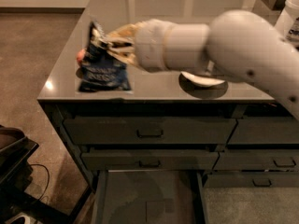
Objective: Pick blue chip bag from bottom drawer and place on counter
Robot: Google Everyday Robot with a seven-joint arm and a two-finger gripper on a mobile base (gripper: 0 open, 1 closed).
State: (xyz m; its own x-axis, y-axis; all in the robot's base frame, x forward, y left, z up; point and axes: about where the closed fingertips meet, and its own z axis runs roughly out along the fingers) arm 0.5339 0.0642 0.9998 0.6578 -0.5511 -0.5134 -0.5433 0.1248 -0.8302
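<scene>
Foil blue chip bag, crinkled, hangs pinched by the hand over glossy counter.

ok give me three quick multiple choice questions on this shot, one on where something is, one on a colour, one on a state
1. Where is the blue chip bag?
A inside a drawer
B held over the counter
C on the floor

2. What colour is the bowl?
A white
B red
C green

3. The bottom drawer is:
A shut
B pulled out
C taken off

Answers:
1 B, the gripper grips the bag's top above the counter's left end.
2 A, its rim shows white under the arm.
3 B, its grey floor shows below the two shut drawer fronts.
</scene>
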